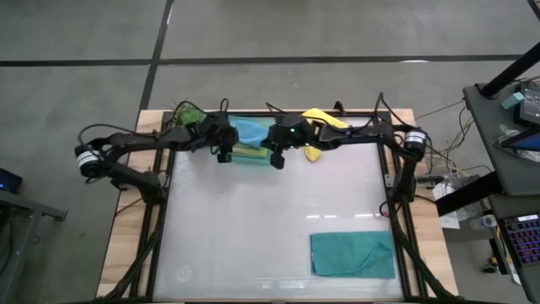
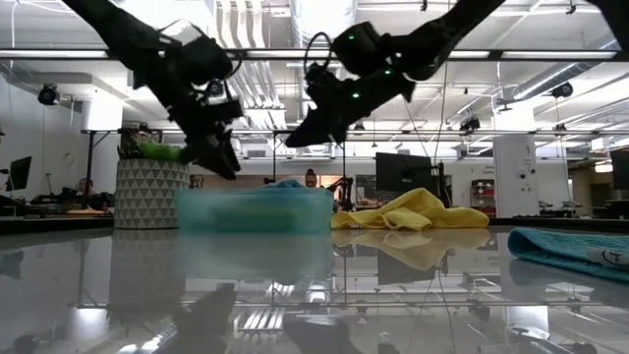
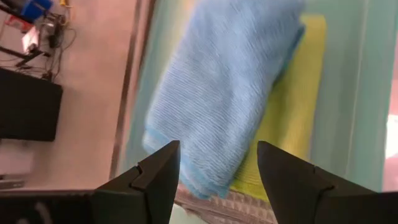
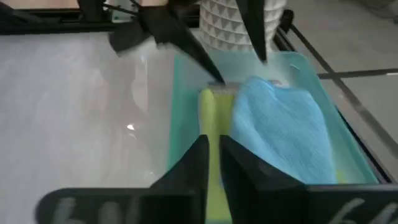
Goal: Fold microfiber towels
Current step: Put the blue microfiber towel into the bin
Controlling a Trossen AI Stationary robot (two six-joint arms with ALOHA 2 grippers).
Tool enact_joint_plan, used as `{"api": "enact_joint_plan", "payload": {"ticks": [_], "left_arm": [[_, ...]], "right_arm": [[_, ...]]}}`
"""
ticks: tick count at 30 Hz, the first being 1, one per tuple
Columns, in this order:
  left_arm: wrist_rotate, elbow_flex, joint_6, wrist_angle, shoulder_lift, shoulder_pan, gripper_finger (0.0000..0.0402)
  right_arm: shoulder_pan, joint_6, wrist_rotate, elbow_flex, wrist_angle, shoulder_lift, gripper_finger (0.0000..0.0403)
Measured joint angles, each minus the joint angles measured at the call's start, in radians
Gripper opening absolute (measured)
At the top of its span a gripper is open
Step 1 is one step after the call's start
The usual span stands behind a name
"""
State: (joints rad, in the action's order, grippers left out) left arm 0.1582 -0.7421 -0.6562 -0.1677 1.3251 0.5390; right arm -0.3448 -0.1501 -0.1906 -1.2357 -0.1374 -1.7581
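Hovering over the far tray (image 1: 253, 160) of stacked towels (image 1: 250, 133), our left gripper (image 1: 224, 155) is spread to pick, our right gripper (image 1: 276, 160) pressed together; one folded teal towel (image 1: 352, 254) lies near right.

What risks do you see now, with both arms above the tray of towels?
1. The left gripper, open over the light blue towel, might also pinch the lime green towel under it.
2. Both grippers hover close together; the right gripper might collide with the left.
3. The yellow towel lies under the right arm and could be dragged.
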Motion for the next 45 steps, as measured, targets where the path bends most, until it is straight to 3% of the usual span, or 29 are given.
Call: {"api": "enact_joint_plan", "payload": {"ticks": [8, 14, 18, 29, 45], "left_arm": [[0.005, 0.024, -0.079, 0.136, 0.136, 0.030, 0.0198], [0.040, 0.009, -0.104, 0.141, 0.194, 0.040, 0.0191], [0.072, 0.010, -0.110, 0.145, 0.202, 0.041, 0.0153], [0.093, 0.009, -0.109, 0.144, 0.192, 0.042, 0.0008], [0.082, 0.009, -0.030, 0.003, 0.129, -0.027, 0.0029]], "right_arm": [[-0.003, -0.049, 0.008, -0.256, 0.273, -0.160, 0.0130], [-0.003, -0.061, 0.070, -0.368, 0.442, -0.264, 0.0155], [-0.003, -0.088, 0.149, -0.375, 0.455, -0.276, 0.0138], [-0.003, -0.146, 0.166, -0.370, 0.455, -0.261, 0.0026], [-0.005, -0.257, 0.163, -0.377, 0.621, -0.260, 0.0009]]}}
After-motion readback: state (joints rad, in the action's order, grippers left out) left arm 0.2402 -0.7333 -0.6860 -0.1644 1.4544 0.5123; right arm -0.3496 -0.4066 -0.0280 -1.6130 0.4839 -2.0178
